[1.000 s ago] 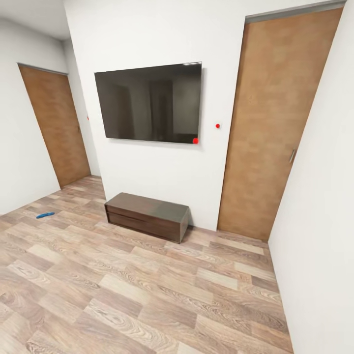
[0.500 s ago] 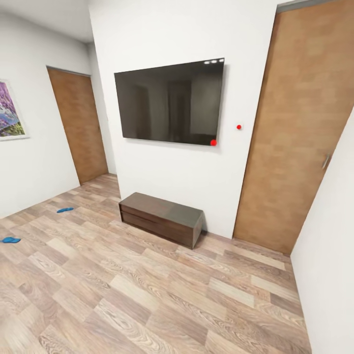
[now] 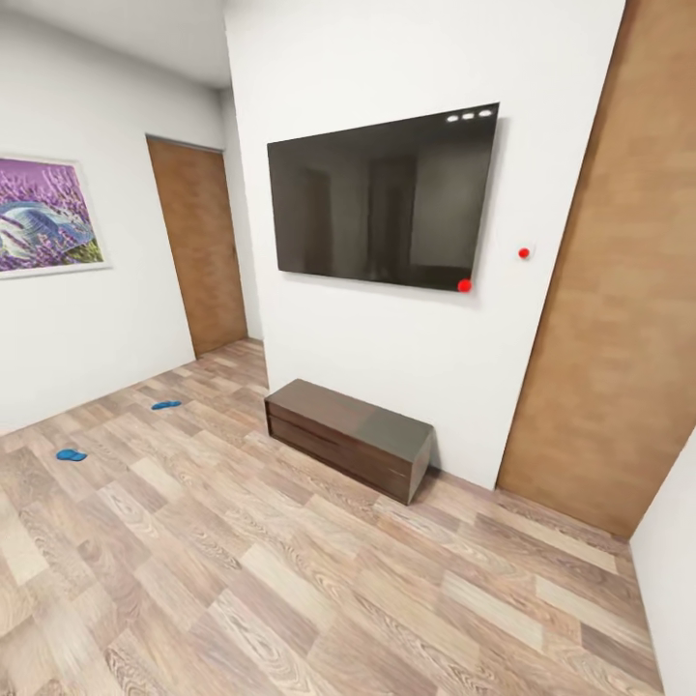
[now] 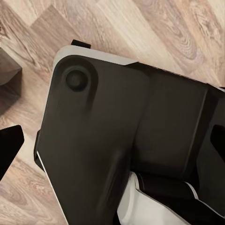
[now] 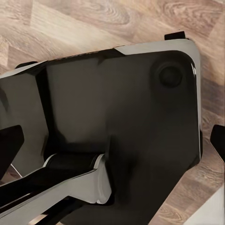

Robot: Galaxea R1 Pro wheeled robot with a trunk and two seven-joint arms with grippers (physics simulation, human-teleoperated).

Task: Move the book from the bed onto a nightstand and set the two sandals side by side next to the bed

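Observation:
Two blue sandals lie apart on the wood-plank floor at the left of the head view. One sandal (image 3: 166,405) is nearer the far door and the other sandal (image 3: 70,454) is closer to the left wall. The book, the bed and the nightstand are out of view. My left gripper (image 4: 112,145) hangs over the robot's black base with its dark fingertips (image 4: 9,147) spread to the picture's edges and nothing between them. My right gripper (image 5: 112,143) hangs the same way, its fingertips (image 5: 9,143) wide apart and empty.
A long low dark dresser (image 3: 348,435) stands against the white wall under a wall-mounted TV (image 3: 387,198). One brown door (image 3: 198,246) is at the back left and another door (image 3: 619,319) is at the right. A purple painting (image 3: 43,217) hangs on the left wall.
The camera has turned left, so the dresser, TV and doors have shifted right in the picture. The second sandal and the painting have come into view at the left.

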